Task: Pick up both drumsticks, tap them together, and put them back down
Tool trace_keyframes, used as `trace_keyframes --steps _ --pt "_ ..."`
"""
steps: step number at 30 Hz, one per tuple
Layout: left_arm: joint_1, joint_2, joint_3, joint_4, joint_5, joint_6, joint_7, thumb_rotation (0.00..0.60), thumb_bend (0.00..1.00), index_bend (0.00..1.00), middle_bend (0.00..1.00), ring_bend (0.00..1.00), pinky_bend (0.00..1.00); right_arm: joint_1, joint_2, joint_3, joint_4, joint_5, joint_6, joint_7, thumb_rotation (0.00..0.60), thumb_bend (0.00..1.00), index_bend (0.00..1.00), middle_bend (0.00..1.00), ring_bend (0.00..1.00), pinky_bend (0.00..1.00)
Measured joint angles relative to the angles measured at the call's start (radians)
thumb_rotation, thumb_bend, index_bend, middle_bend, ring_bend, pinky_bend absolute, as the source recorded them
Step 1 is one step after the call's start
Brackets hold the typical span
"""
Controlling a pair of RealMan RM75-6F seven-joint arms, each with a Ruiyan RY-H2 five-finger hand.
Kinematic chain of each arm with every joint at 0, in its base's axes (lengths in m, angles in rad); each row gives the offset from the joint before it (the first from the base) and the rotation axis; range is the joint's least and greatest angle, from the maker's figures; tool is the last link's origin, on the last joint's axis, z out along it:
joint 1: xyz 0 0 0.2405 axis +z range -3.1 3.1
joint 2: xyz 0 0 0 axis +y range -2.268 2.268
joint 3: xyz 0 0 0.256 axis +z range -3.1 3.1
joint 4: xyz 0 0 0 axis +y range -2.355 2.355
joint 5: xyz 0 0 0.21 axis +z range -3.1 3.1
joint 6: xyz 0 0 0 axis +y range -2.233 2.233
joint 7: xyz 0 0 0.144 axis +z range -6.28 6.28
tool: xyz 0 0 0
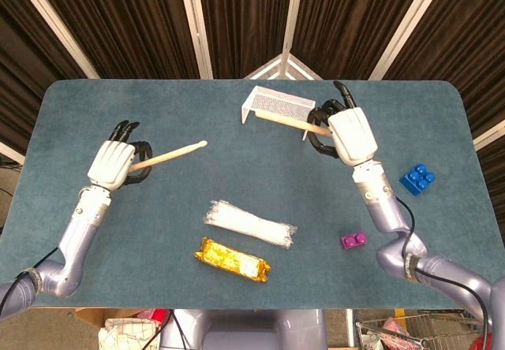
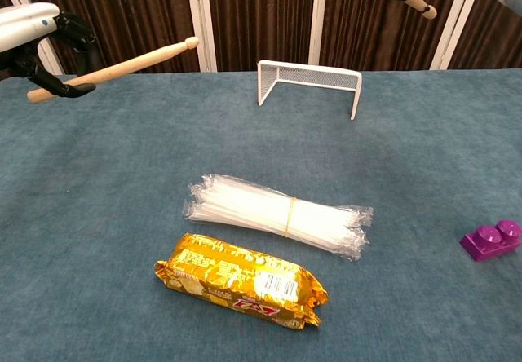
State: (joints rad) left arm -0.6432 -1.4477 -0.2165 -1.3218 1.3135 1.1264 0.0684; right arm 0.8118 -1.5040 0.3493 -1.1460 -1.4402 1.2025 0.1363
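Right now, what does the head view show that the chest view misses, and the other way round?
Only the head view shows the blue brick by the table's right edge, both forearms, and the full right drumstick in the right hand.

Only the chest view shows the printed wrapper face of the gold snack pack.

Both show the white wire rack, the bundle of clear straws, the purple brick, and a stick gripped in each hand.

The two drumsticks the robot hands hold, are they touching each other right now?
Apart. The head view shows the left drumstick and the right drumstick separated by a wide stretch of bare table.
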Motion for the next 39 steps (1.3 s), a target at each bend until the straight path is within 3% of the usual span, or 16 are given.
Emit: trace_keyframes --steps 9,17,30,39 --pt "-0.029 -0.032 0.006 -0.008 0.104 0.057 -0.048 0.600 0.54 0.58 0.58 0.09 0.00 0.041 -0.002 0.012 0.017 0.066 -0.101 -0.041 0.600 0.46 0.71 0.62 0.40 0.08" --pt "-0.054 -0.106 -0.012 0.023 0.159 0.129 -0.111 0.600 0.54 0.58 0.58 0.09 0.00 0.043 0.014 0.024 -0.056 0.138 -0.131 -0.118 0.600 0.46 0.71 0.62 0.40 0.08" --pt "-0.097 -0.221 -0.092 0.068 0.096 0.147 -0.178 0.600 0.53 0.59 0.59 0.09 0.00 0.029 0.037 0.009 -0.188 0.127 -0.081 -0.203 0.600 0.46 0.71 0.62 0.40 0.08" --pt "-0.142 -0.271 -0.121 0.057 0.058 0.123 -0.123 0.600 0.53 0.59 0.59 0.09 0.00 0.031 0.050 0.006 -0.259 0.158 -0.084 -0.280 0.600 0.46 0.72 0.62 0.40 0.08"
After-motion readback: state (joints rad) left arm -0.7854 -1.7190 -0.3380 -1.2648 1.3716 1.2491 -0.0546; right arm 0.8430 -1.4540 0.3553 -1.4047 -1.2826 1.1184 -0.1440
